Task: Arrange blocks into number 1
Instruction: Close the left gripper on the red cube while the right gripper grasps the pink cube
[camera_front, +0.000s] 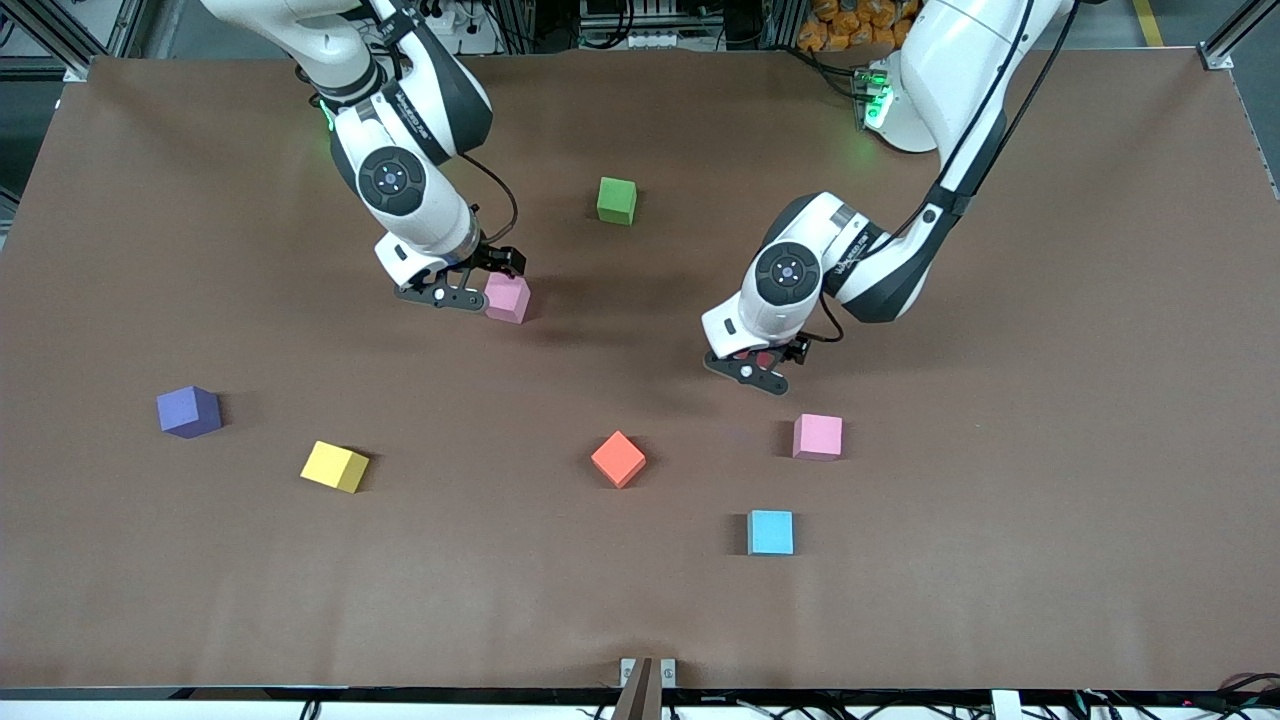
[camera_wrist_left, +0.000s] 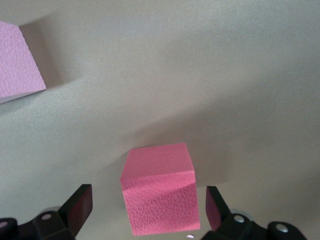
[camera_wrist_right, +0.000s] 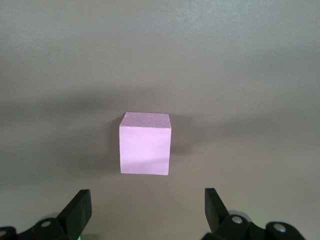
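Eight blocks counted on the brown table (camera_front: 1050, 400), one half hidden. Clock dial is centred on the orange block (camera_front: 618, 459) as the front camera sees it, with 12 toward the robot bases.

- 12 o'clock, well off: green block (camera_front: 616, 200), alone.
- 11 o'clock: pale pink block (camera_front: 508, 298). Right gripper (camera_front: 478, 280) is raised, just beside it. The right wrist view shows the fingers (camera_wrist_right: 80, 207) spread wide with the block (camera_wrist_right: 145, 143) ahead of the tips, not between them. Nothing held.
- 9 o'clock: yellow block (camera_front: 334, 466), then purple block (camera_front: 188, 411) farther out toward the right arm's end.
- 3 o'clock: second pink block (camera_front: 817, 437).
- 4 o'clock: light blue block (camera_front: 770, 532), nearest the front camera.
- 2 o'clock: left gripper (camera_front: 762, 365) is down close to the table over the deep pink block (camera_front: 763, 357), of which only a sliver shows from the front. In the left wrist view that block (camera_wrist_left: 159, 187) sits below the parted fingertips, so it is neither straddled nor clamped. The second pink block (camera_wrist_left: 17, 62) shows at the frame's corner.
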